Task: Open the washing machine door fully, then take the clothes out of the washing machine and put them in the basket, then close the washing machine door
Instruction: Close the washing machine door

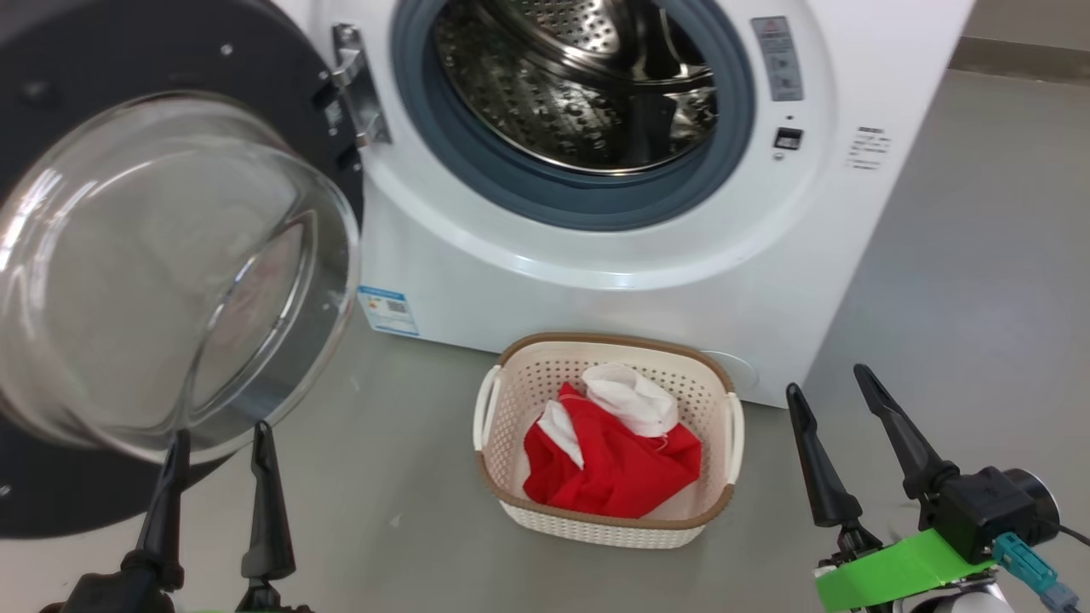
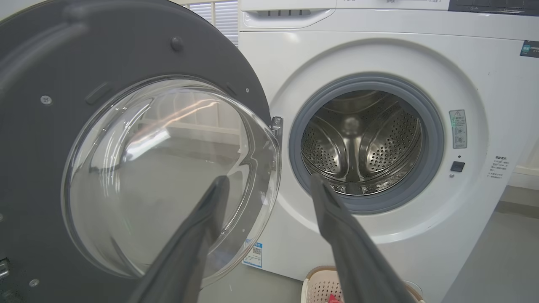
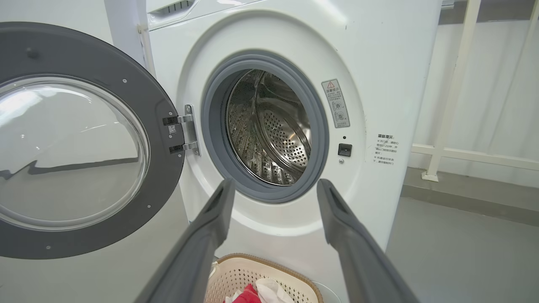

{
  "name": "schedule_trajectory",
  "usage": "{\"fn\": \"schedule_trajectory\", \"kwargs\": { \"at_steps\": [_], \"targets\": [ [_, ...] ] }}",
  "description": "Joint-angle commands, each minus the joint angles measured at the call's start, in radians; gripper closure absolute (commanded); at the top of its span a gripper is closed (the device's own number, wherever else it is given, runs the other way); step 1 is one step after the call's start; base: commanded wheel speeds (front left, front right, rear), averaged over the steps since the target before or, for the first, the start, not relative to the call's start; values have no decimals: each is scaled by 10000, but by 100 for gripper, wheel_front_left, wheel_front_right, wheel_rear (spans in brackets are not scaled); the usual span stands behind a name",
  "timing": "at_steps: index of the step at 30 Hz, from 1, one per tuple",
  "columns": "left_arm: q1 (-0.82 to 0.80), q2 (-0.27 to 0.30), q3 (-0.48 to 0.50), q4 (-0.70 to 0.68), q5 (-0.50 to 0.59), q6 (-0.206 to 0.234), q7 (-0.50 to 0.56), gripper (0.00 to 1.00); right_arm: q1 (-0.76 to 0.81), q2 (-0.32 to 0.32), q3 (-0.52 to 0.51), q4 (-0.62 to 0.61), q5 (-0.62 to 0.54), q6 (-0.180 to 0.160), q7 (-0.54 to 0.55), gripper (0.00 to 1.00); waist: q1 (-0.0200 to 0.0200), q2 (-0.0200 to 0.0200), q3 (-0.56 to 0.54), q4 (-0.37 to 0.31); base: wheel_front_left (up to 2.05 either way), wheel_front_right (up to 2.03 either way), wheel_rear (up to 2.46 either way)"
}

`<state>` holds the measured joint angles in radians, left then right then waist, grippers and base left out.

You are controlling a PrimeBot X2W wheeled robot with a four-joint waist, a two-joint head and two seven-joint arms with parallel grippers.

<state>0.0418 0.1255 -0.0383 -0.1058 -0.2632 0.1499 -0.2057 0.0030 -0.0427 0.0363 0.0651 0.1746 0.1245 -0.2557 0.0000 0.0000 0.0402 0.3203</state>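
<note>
No wording can be read clearly. On the washing machine (image 1: 596, 289) front, a grey warning label (image 3: 335, 103) bearing a red triangle is seen, illegible small print (image 3: 385, 149) beside it, and a blue sticker (image 1: 388, 311) with a square code low down.

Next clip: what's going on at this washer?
The washing machine door is swung open, the drum looks empty, and the clothes, red and white, lie in the basket on the floor before the washing machine. The left gripper and right gripper are both open and hold nothing. Only closing the door remains.
</note>
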Motion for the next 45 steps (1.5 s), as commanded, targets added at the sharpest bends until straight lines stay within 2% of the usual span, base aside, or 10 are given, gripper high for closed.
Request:
{"fn": "schedule_trajectory", "kwargs": {
  "at_steps": [1,16,30,31,32,33,39,45],
  "targets": [
    [-296,99,323,-307,101,69,-95,0,-485,-75,282,-263,-104,62,-61,0,0,0,106,433,0,0,0],
    [-213,117,370,-317,146,348,-146,0,-493,-75,450,-160,-16,62,-61,0,0,0,-148,1776,0,0,0],
    [-145,143,402,-338,62,439,-234,0,-495,-75,536,-84,-46,62,-61,0,0,0,-102,1857,0,0,0],
    [-146,152,401,-347,67,437,-249,20,-497,-75,532,-76,-54,62,-61,0,0,0,-93,1842,0,0,0],
    [-145,155,398,-358,70,437,-265,70,-499,-75,528,-72,-61,62,-61,0,0,0,-85,1828,0,0,0],
    [-161,174,393,-387,93,425,-290,100,-501,-75,526,-70,-66,62,-61,0,0,0,-76,1814,0,0,0],
    [-413,365,627,-794,419,537,-471,100,-487,-75,495,-68,-77,62,-61,0,0,0,-40,1789,0,0,0],
    [-1173,1000,1274,-1415,1269,647,-554,100,-472,-75,508,-89,-115,62,-10,0,0,0,13,1738,0,0,0]
  ]
}}
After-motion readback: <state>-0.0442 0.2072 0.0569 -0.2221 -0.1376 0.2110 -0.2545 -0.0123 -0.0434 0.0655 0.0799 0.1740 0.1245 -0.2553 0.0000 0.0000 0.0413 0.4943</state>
